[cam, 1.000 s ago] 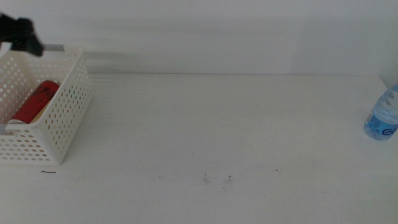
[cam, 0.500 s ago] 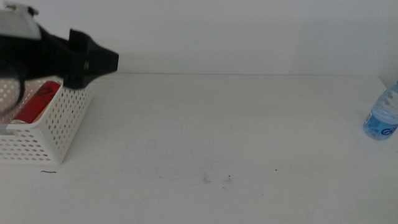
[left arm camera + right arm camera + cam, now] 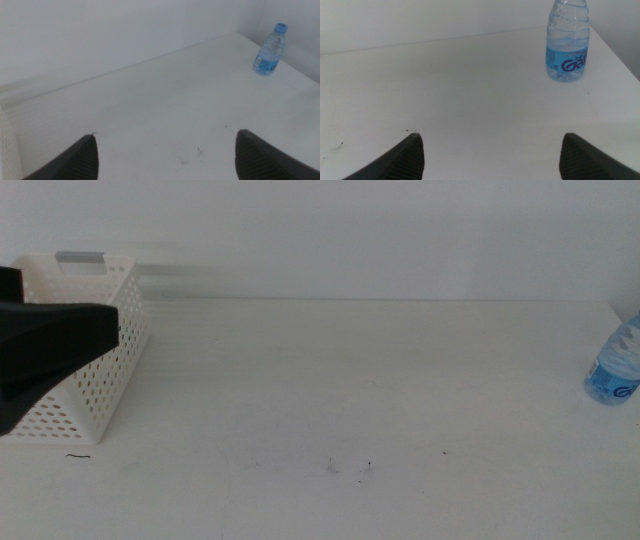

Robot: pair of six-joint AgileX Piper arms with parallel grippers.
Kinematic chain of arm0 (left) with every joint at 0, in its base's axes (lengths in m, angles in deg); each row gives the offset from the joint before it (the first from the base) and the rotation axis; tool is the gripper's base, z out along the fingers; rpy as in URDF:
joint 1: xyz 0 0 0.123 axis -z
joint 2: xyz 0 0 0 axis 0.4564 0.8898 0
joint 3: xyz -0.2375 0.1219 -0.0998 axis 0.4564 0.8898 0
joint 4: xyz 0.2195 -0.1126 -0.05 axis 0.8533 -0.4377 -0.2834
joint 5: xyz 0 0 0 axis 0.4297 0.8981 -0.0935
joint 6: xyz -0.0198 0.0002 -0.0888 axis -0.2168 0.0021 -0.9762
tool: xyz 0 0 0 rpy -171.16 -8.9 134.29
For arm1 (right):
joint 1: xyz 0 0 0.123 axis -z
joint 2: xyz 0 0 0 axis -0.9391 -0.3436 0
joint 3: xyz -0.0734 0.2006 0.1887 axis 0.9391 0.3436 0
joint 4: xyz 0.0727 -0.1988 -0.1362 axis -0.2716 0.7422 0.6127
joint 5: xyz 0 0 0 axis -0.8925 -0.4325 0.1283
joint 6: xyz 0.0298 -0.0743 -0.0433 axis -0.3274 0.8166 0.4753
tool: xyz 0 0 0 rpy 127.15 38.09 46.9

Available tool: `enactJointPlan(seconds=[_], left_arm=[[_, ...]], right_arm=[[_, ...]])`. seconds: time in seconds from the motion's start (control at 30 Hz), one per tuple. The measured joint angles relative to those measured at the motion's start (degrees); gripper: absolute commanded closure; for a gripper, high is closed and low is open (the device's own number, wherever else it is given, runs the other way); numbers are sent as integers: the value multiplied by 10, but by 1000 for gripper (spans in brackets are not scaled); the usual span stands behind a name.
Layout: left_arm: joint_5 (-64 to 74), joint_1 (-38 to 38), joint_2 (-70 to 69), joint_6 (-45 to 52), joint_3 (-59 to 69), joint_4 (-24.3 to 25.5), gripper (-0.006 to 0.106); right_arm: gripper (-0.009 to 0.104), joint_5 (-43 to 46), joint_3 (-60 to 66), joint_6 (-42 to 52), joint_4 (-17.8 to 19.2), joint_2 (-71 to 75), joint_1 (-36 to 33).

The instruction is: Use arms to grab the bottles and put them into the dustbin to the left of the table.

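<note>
Your left claw gapes empty before the dustbin; your right claw, wide too, faces the water bottle ahead on the worktop.

A plain white wall is standing behind, and a short dark thread is lying in front.

Table centre open — water bottle right edge, dustbin left.
</note>
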Motion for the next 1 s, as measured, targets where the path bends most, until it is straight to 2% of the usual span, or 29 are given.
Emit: enactJointPlan(seconds=[0.27, 0.37, 0.5, 0.73, 0.87, 1.0], left_arm=[[6, 3, 0, -4, 0, 1, 7], [6, 3, 0, -4, 0, 1, 7], [6, 3, 0, -4, 0, 1, 7], [7, 3, 0, -4, 0, 1, 7], [7, 3, 0, -4, 0, 6, 7], [7, 3, 0, -4, 1, 7, 7]], right_arm=[[9, 0, 0, 0, 0, 0, 0], [9, 5, 0, 6, 22, 0, 0], [9, 42, 0, 10, 53, 0, 0], [9, 136, 0, 1, 57, 0, 0], [9, 182, 0, 5, 79, 0, 0], [9, 191, 0, 11, 93, -6, 5]])
